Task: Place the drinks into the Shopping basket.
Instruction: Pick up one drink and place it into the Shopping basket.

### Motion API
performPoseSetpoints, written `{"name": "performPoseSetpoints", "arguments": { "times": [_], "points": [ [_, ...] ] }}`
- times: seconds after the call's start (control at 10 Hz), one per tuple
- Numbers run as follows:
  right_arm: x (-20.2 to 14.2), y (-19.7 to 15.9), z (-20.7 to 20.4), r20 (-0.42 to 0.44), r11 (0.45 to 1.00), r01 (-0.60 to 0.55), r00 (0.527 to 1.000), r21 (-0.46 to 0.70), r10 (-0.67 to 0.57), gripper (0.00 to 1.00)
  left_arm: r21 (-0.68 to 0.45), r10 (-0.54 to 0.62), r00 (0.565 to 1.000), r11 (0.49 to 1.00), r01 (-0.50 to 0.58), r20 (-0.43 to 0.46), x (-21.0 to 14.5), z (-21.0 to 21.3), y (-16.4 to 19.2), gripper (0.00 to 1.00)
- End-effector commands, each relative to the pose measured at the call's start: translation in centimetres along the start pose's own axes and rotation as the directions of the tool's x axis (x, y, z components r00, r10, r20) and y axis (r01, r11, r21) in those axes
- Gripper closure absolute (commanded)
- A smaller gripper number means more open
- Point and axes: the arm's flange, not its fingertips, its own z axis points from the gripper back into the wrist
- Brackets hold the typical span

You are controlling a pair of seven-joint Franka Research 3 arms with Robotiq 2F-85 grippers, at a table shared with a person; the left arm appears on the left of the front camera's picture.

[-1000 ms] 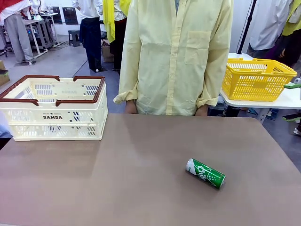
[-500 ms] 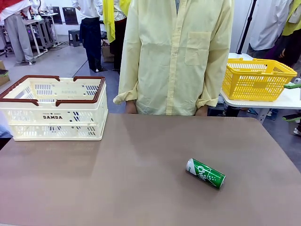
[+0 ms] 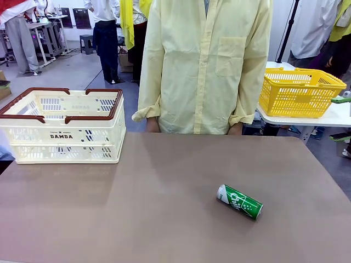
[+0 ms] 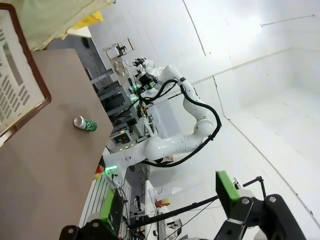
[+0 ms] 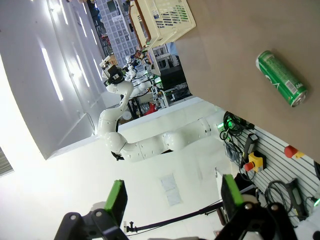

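Nothing has changed across the last second: the green can [image 3: 239, 201] lies on its side at the lower right of the front view, on the brown table [image 3: 164, 219], exactly where it lay before, so the task has not started. The Shopping basket [image 3: 63, 127] stays at the upper left, no drinks visible inside. The left end effector [image 4: 167, 202] and right end effector [image 5: 174, 197] both stand wide, holding nothing.

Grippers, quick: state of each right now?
Left gripper: open, holding nothing.
Right gripper: open, holding nothing.
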Motion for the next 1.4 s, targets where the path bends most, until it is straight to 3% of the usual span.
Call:
{"name": "performPoseSetpoints", "arguments": {
  "times": [0.0,0.1,0.3,0.4,0.6,0.7,0.8,0.9,1.0,1.3],
  "points": [
    [-0.2,0.4,0.2,-0.003,1.0,0.002,1.0,-0.006,-0.002,0.0,0.05,0.025,0.995,0.999,-0.02,-0.095,2.1,-6.3,-2.7,0.0],
    [-0.2,0.4,0.2,-0.003,1.0,0.002,1.0,-0.006,-0.002,0.0,0.161,0.139,0.984,0.98,-0.119,-0.114,4.7,-11.7,-3.9,0.0],
    [-0.2,0.4,0.2,-0.003,1.0,0.002,1.0,-0.006,-0.002,0.0,0.418,0.296,0.909,0.895,-0.157,-0.292,9.4,-24.4,-4.4,0.0],
    [-0.2,0.4,0.2,-0.003,1.0,0.002,1.0,-0.006,-0.002,0.0,0.554,0.368,0.862,0.823,-0.127,-0.349,10.6,-31.7,-3.3,0.0],
    [-0.2,0.4,0.2,-0.003,1.0,0.002,1.0,-0.006,-0.002,0.0,0.749,0.45,0.808,0.663,-0.017,-0.38,10.2,-42.0,0.4,0.0],
    [-0.2,0.4,0.2,-0.003,1.0,0.002,1.0,-0.006,-0.002,0.0,0.794,0.454,0.799,0.605,0.05,-0.396,9.4,-45.2,2.2,0.0],
    [-0.2,0.4,0.2,-0.003,1.0,0.002,1.0,-0.006,-0.002,0.0,0.811,0.477,0.782,0.582,0.062,-0.402,8.5,-46.6,3.9,0.0],
    [-0.2,0.4,0.2,-0.003,1.0,0.002,1.0,-0.006,-0.002,0.0,0.807,0.488,0.761,0.586,0.076,-0.426,6.9,-47.1,5.6,0.0],
    [-0.2,0.4,0.2,-0.003,1.0,0.002,1.0,-0.006,-0.002,0.0,0.779,0.459,0.79,0.626,0.036,-0.406,7.0,-48.6,3.9,0.0],
    [-0.2,0.4,0.2,-0.003,1.0,0.002,1.0,-0.006,-0.002,0.0,0.779,0.459,0.79,0.626,0.036,-0.406,7.0,-48.6,3.9,0.0]
  ]
}}
